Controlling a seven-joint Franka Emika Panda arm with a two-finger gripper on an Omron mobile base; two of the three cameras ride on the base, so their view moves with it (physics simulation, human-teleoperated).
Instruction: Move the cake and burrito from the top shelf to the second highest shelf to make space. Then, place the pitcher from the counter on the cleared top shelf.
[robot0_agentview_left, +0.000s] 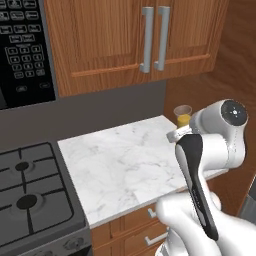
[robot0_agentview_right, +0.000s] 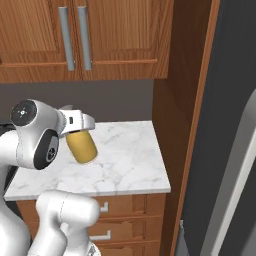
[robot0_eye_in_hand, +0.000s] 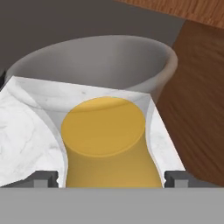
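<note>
So the pitcher (robot0_agentview_right: 82, 146) is held up in the gripper, in the air over the marbled desk (robot0_agentview_left: 120, 165), to the left of the tall brown wooden panel (robot0_agentview_right: 182, 110) that closes off the desk's right end. From the left base view you only catch the pitcher's pale rim and a bit of yellow liquid poking out behind the arm; the right base view shows more of the yellow-orange body under the hand.

The gripper (robot0_eye_in_hand: 111, 177) is right at the pitcher. In the hand view the two dark fingertips (robot0_eye_in_hand: 43, 178) sit on either side of the yellow body, one left and one right, with the pitcher's wide pale rim just above them. The jaws are spread wide around it, holding it. The pitcher looks like it's lifted off the desk, not standing on it.

Other stuff around the pitcher: wooden upper cabinets (robot0_agentview_left: 135, 40) with silver bar handles above it, a black gas stove (robot0_agentview_left: 30, 195) off at the desk's left end with a black microwave (robot0_agentview_left: 22, 50) over that, and wooden drawers (robot0_agentview_right: 125, 210) under the desk. A dark fridge door (robot0_agentview_right: 230, 150) stands past the wooden panel.
</note>
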